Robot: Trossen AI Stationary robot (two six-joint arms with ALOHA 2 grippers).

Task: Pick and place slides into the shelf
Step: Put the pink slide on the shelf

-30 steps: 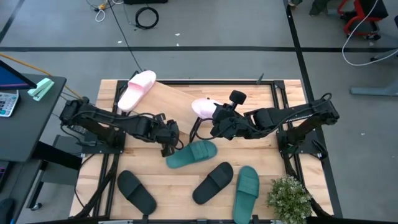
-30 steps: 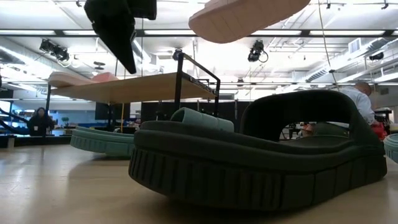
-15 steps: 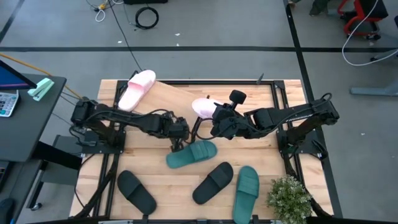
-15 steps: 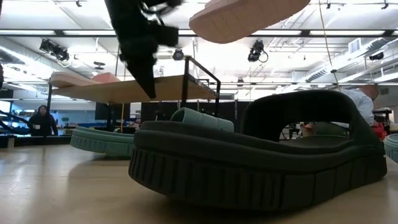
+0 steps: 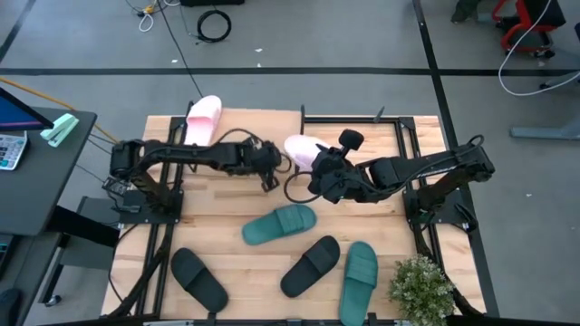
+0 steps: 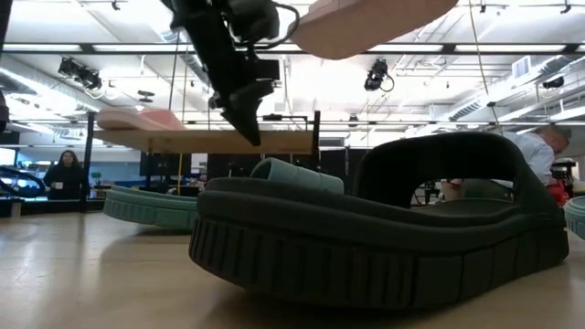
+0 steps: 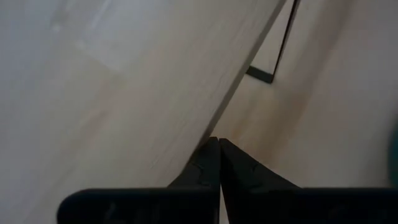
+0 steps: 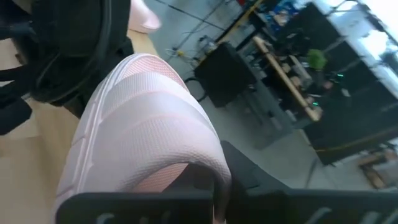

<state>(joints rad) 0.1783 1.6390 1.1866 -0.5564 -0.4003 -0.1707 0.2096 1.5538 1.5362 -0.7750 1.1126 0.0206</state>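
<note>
Left tool (image 5: pixel 266 178) closed, empty, poised over shelf (image 5: pixel 245 127) near its front edge, fingertips (image 7: pixel 214 163) pressed together. Right tool (image 5: pixel 319 169) clamped on pale pink slide (image 5: pixel 304 149), held aloft just beside left tool. Second pink slide (image 5: pixel 203 117) laid on shelf's far left end. Teal slide (image 5: pixel 279 224) seen on bench (image 5: pixel 227 244) in front of shelf; two black slides (image 5: pixel 199 279) and second teal slide (image 5: pixel 360 270) spread nearer front edge.

Counter (image 5: pixel 227 244) of pale, matt wooden planks; shelf (image 6: pixel 206 142) topped in light smooth wood on thin black metal legs; slides of matt foam, the near black slide (image 6: pixel 384 228) ribbed along its sole edge, the pink slide (image 8: pixel 146 134) finely ridged.
</note>
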